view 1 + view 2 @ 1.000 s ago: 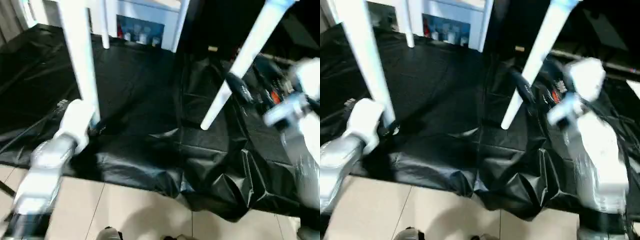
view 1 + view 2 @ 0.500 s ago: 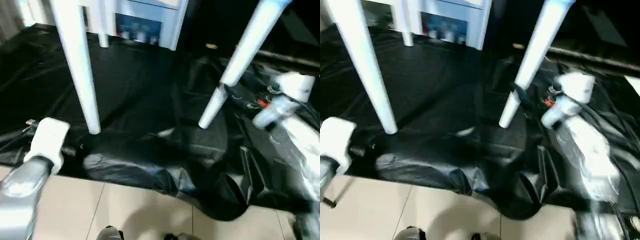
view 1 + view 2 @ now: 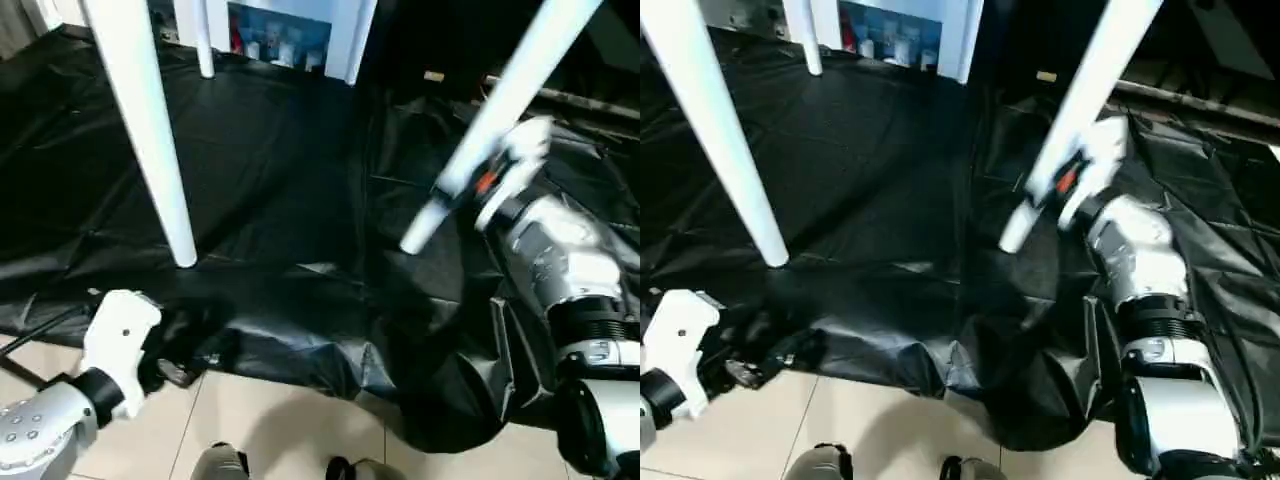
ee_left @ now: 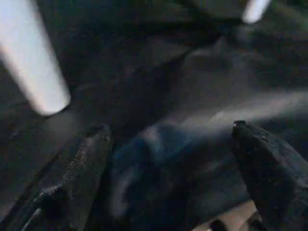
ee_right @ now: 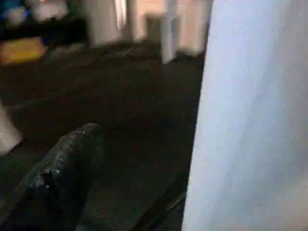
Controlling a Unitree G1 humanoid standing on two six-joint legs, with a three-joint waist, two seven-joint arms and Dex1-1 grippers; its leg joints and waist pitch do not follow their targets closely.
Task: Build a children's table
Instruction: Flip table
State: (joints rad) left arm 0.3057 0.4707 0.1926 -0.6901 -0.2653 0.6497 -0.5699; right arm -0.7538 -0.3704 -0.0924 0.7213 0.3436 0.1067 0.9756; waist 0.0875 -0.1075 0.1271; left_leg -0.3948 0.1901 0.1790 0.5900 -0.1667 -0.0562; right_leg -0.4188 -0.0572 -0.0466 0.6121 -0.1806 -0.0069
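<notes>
Overhead, the slanted white leg (image 3: 500, 120) points down at black sheeting (image 3: 280, 190); right claw (image 3: 1040, 195) grips it, left claw (image 4: 168, 159) gapes.

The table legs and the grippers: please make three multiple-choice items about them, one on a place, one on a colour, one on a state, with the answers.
1. Where does the foot of the left table leg rest?
A. on the black sheet
B. on the beige tiles
C. on the cabinet

2. What colour are the table legs?
A. black
B. white
C. red

3. How is the left gripper?
A. shut on a leg
B. shut on the sheet
C. open and empty

Answers:
1 A: the leg's foot meets the black sheet, away from the tile floor.
2 B: both this leg and the tilted right table leg are white.
3 C: in the left wrist view its fingers stand wide apart with nothing between them.
</notes>
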